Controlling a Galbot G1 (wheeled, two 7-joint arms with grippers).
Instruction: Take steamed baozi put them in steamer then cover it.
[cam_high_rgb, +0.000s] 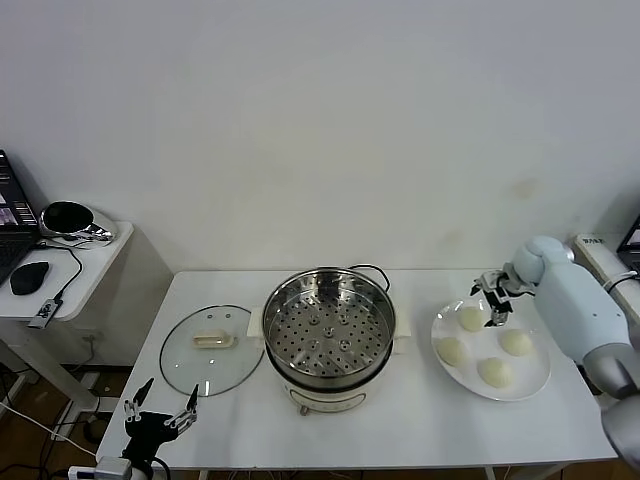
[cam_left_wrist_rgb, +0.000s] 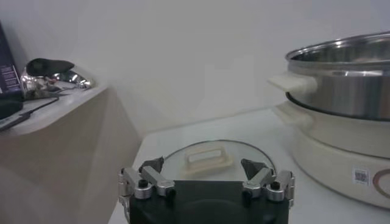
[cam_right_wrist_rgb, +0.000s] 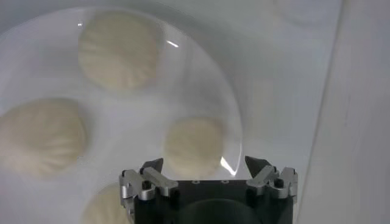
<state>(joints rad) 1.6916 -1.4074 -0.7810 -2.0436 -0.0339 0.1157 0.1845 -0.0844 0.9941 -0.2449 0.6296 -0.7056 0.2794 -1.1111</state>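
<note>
The steel steamer stands open on its cream base in the middle of the table. The glass cover lies flat to its left, bar handle up. Four baozi sit on a white plate at the right. My right gripper is open and empty, hovering over the plate's back-left baozi. In the right wrist view that baozi lies just ahead of the open gripper. My left gripper is open and empty near the front left table edge. In the left wrist view the gripper faces the cover.
A side table at the far left holds a mouse, a laptop and a shiny bowl-like object. A black cord runs behind the steamer. The steamer's rim shows in the left wrist view.
</note>
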